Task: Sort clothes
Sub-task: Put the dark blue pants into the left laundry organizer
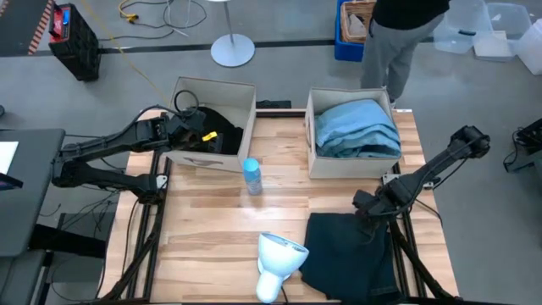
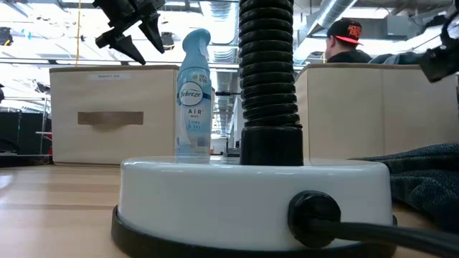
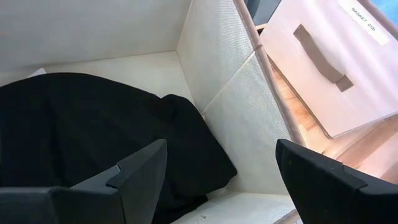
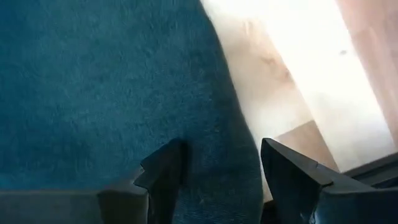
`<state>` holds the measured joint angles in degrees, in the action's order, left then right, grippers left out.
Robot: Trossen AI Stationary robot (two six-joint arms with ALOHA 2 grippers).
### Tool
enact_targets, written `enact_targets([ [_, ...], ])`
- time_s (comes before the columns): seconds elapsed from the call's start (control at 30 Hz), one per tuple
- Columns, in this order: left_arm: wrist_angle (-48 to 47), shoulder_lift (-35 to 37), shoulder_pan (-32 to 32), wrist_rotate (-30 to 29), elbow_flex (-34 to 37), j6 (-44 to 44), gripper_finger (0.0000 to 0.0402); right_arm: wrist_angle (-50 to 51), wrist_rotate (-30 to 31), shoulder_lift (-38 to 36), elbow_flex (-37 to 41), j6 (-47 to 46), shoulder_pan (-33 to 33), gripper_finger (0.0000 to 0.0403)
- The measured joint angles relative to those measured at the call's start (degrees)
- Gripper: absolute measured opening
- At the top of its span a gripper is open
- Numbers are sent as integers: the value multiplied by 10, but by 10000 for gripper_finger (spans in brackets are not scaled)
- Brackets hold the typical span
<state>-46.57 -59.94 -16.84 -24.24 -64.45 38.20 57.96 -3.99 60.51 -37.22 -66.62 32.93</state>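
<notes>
A black garment (image 3: 81,130) lies in the left beige box (image 1: 190,93). My left gripper (image 3: 221,155) is open and empty above it, inside the box's top; it also shows in the low view (image 2: 136,39). A grey-blue garment (image 1: 356,127) fills the right beige box (image 1: 312,161). A dark teal-black garment (image 1: 343,250) lies flat on the table at the near right. My right gripper (image 4: 221,155) is open just above its far right edge (image 1: 366,206), one finger over the cloth and one toward the bare wood. I see no touch.
A small blue spray bottle (image 1: 251,176) stands between the boxes. A white lamp base (image 1: 279,258) with a black hose sits at the near edge, beside the dark garment. A person (image 1: 398,34) stands behind the right box. Bare wood (image 1: 212,229) lies at the near left.
</notes>
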Motion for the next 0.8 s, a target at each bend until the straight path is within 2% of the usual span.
enact_targets([
  [0.57,0,0,0,0,0,5,292,-184,-99,3,122,-6,13,233],
  [0.8,0,0,0,-1,0,16,292,-236,-121,18,143,-4,15,201],
])
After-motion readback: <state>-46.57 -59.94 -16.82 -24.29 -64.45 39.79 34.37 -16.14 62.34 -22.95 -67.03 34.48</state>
